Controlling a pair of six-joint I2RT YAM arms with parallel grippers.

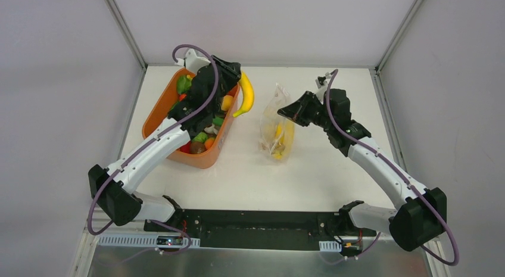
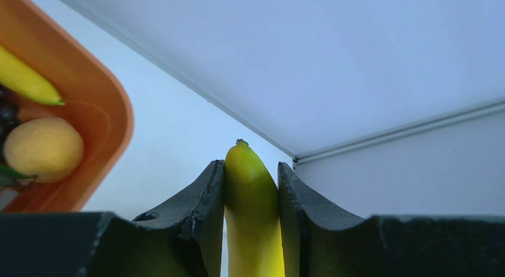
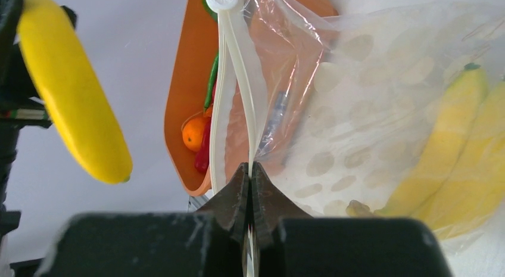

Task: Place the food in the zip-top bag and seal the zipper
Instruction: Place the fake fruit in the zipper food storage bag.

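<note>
My left gripper (image 1: 236, 81) is shut on a yellow toy banana (image 1: 245, 95), held in the air just right of the orange tub; in the left wrist view the banana (image 2: 253, 217) sits clamped between the fingers. My right gripper (image 1: 284, 112) is shut on the zipper strip (image 3: 238, 98) of the clear dotted zip-top bag (image 1: 277, 125), holding its mouth edge up. The bag (image 3: 381, 110) holds two bananas (image 3: 458, 158). The held banana also shows in the right wrist view (image 3: 71, 92).
The orange tub (image 1: 156, 113) at the left holds several more toy fruits and vegetables, including a pale lemon-like piece (image 2: 43, 149) and an orange (image 3: 193, 134). White enclosure walls surround the white table.
</note>
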